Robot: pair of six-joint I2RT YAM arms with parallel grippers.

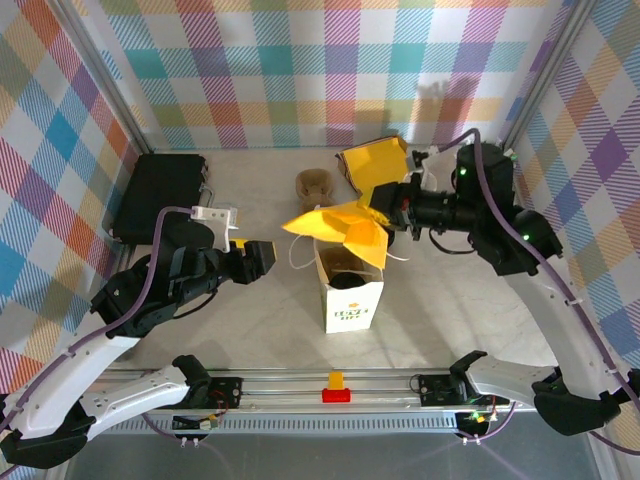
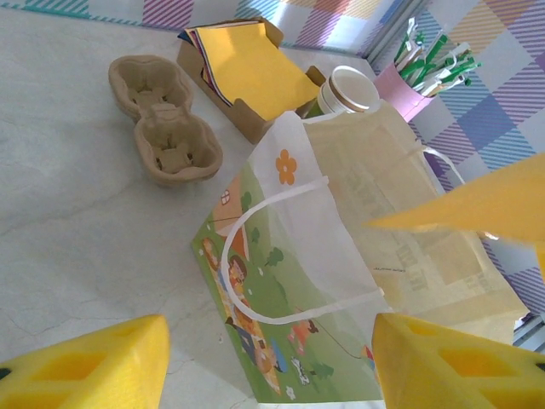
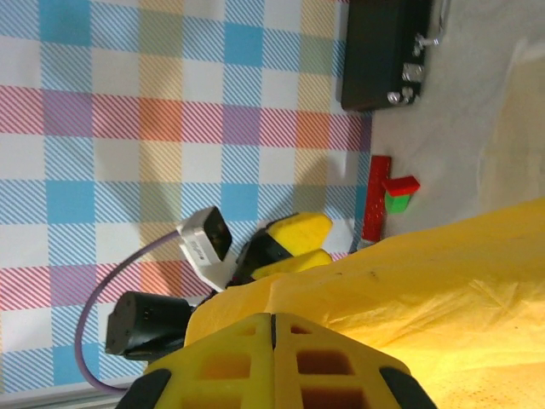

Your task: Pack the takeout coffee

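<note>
**Coffee looks bagged; napkin hangs over the opening**

Your right gripper (image 3: 272,349) is clamped tight on one edge of a yellow napkin (image 1: 335,232). The sheet fans out to the left, above the back of the paper bag (image 1: 352,308). Your left gripper (image 1: 258,258) stands a good way open with nothing between its fingers. It sits just beside the bag's left wall and points at it.

In the overhead view a dark round shape sits down in the bag's mouth. That is probably the black lid of the coffee (image 1: 346,281), though the napkin shades it and you can't make out the cup body. If so, the coffee stands upright, long axis vertical, lid up. Don't mistake it for the lidless cup (image 2: 351,88), which stands on the table behind the bag, next to the napkin box (image 2: 245,123).

The coffee lies below the right fingers and a little toward the near edge, with the napkin hanging between them. Your right arm is the one over the mouth. The left is off to the side, beside the bag's wall.

My judgement is that the next move belongs to the right arm: bring the napkin straight down into the mouth beside the lid. Keep the left ready to steady the wall.
</note>
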